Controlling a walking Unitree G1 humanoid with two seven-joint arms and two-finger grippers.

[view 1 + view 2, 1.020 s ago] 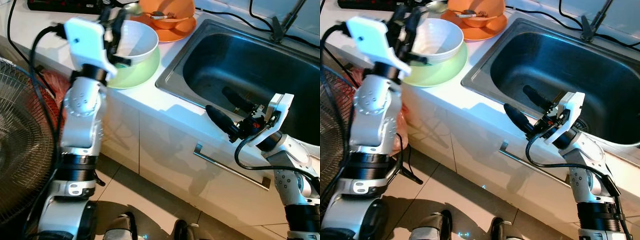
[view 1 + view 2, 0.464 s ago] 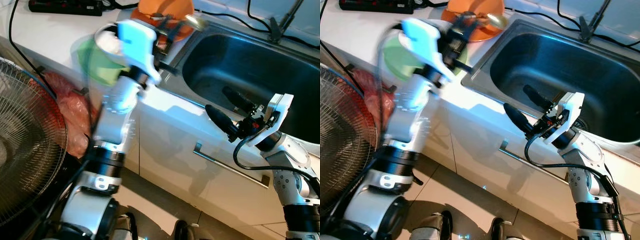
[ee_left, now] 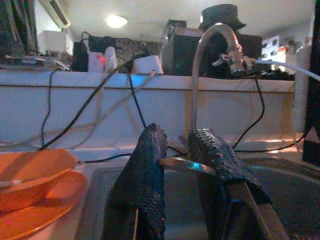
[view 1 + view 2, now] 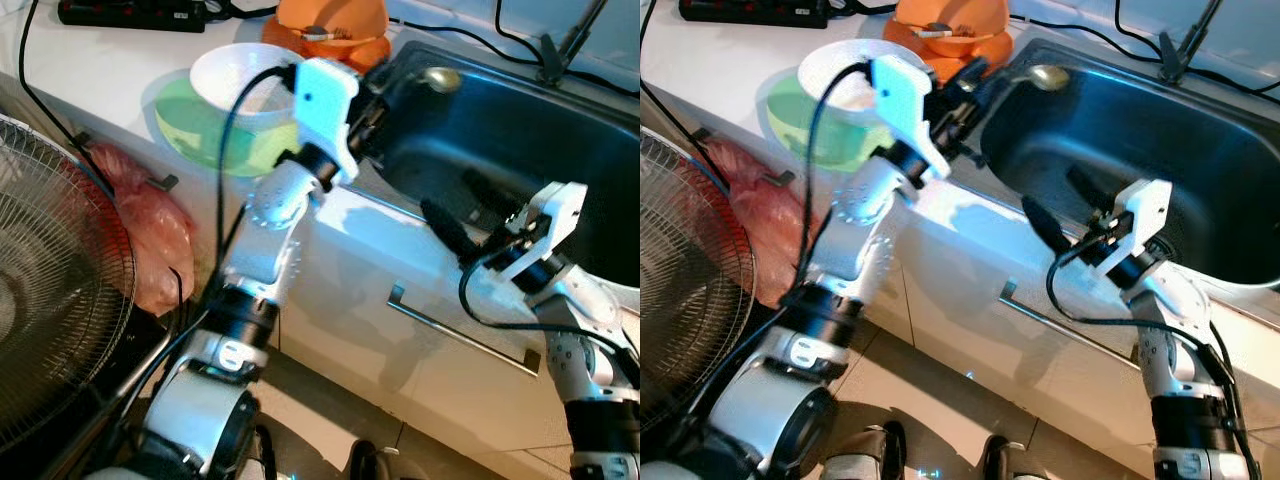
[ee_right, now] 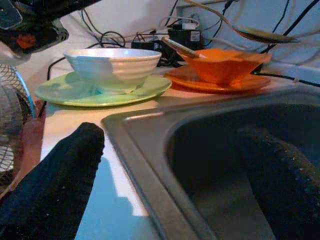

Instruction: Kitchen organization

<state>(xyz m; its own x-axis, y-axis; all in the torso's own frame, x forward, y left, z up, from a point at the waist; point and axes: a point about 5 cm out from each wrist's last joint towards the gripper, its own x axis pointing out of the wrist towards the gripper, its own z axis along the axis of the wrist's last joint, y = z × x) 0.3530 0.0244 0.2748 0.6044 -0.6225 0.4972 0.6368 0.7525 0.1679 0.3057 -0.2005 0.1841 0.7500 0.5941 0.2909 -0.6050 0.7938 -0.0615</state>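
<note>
My left gripper (image 4: 383,88) reaches over the left side of the steel sink (image 4: 560,140), shut on a metal spoon (image 4: 438,78) whose bowl points out over the basin. In the left wrist view the spoon's handle (image 3: 181,164) is pinched between both fingers. A white bowl (image 4: 238,84) stands on a green plate (image 4: 195,132) on the counter. Behind it an orange bowl (image 4: 335,18) with a utensil rests on an orange plate. My right gripper (image 4: 463,213) is open, straddling the sink's front rim (image 5: 142,160), one finger outside and one inside.
A standing fan (image 4: 45,330) is on the floor at the left, and a red plastic bag hangs from a cabinet handle there. A black power strip (image 4: 130,13) and cables lie along the counter's back. A faucet (image 3: 210,42) rises behind the sink. A cabinet handle (image 4: 460,336) sticks out below the counter.
My left arm has swung right from the white bowl to above the sink, carrying the spoon. The right gripper has barely shifted.
</note>
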